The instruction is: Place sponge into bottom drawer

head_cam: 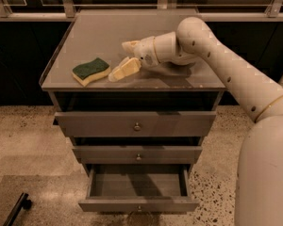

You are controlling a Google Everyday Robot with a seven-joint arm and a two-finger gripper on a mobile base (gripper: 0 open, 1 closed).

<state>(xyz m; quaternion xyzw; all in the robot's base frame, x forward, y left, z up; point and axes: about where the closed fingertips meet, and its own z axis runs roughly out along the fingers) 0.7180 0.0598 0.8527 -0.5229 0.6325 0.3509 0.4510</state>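
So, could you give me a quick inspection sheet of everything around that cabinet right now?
Surface: grey cabinet top, with the sponge lying near its left front edge.
Job's things: sponge green side up; bottom drawer pulled open.
Clutter: a white bowl on the cabinet top, mostly hidden behind the arm.
Grippers: tool open, low over the cabinet top, right beside the sponge; contact cannot be told.
Cables: nothing seen.
Surroundings: speckled floor around the cabinet.

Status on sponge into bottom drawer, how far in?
Done: bottom drawer stands open and looks empty. In hand: the open end effector hovers beside the sponge on the cabinet top, not gripping it. Left: grasp, carry down, release in the drawer.
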